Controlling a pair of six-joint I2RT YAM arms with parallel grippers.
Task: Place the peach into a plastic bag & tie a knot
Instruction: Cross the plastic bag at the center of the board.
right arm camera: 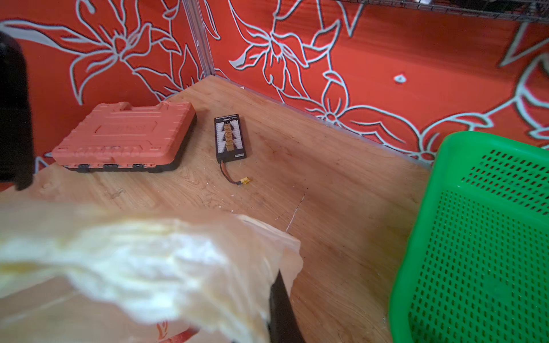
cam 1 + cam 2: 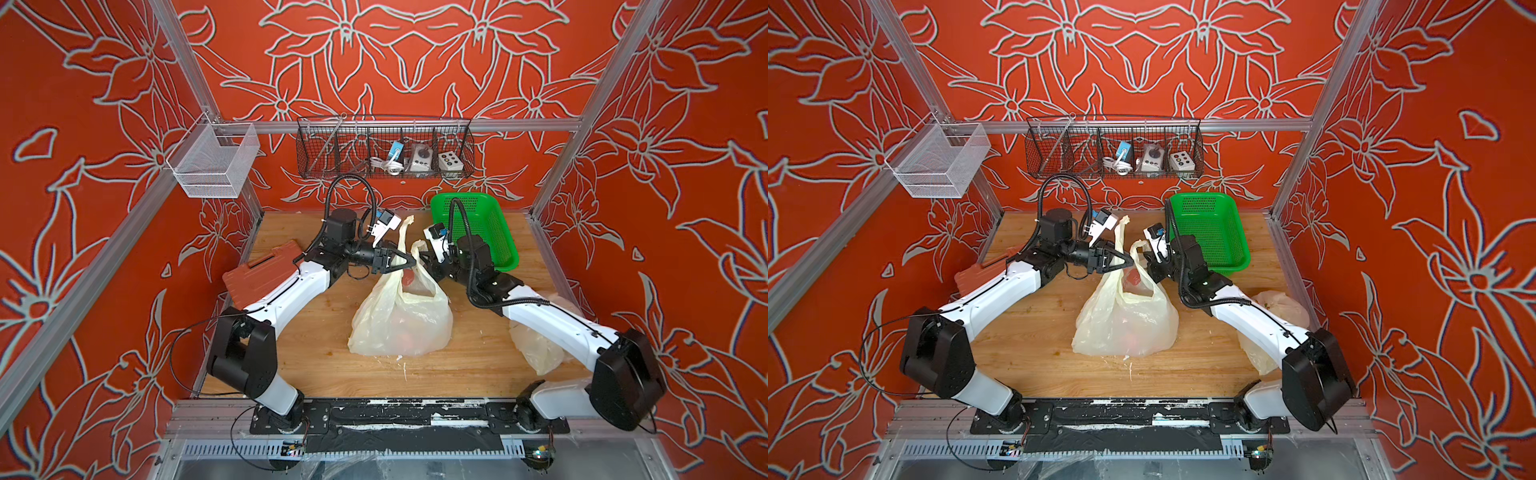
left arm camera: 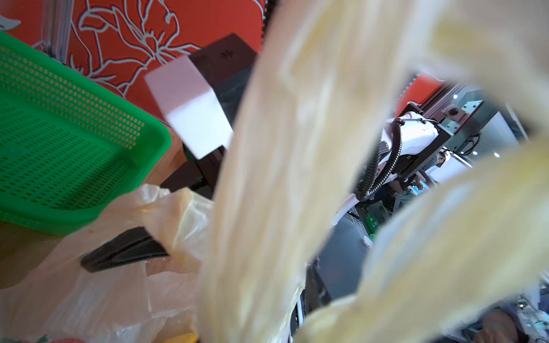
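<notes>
The cream bag (image 2: 401, 324) sits mid-table (image 2: 316, 365) with its mouth toward the back wall. The peach (image 2: 409, 277) shows red in that mouth. It lies inside the bag, just below both pincers and touching neither.

Two handles rise from the mouth, not yet tied. The tall handle (image 2: 405, 232) stands upright past the left pincer (image 2: 409, 262). The short handle (image 2: 417, 248) curls up beside the right pincer (image 2: 424, 258).

The left pincer reaches in level from the left, its tips at the foot of the tall handle, above the peach. In both top views its fingers are against the plastic. In the left wrist view the blurred handle (image 3: 282, 178) covers most of the frame and only one finger (image 3: 124, 252) shows, lying on plastic. Whether this pincer is apart or pinched on the handle, I cannot tell.

The right pincer is closed on the short handle, just to the right of the peach and above it. In its wrist view, cream plastic (image 1: 148, 261) drapes over the one dark finger (image 1: 282, 308) in sight.

The two pincers are near each other, tip to tip over the mouth.

A green basket (image 2: 473, 198) stands behind the right arm, and an orange case (image 2: 262, 270) lies behind the left. A second bag (image 2: 536, 345) lies under the right arm.
</notes>
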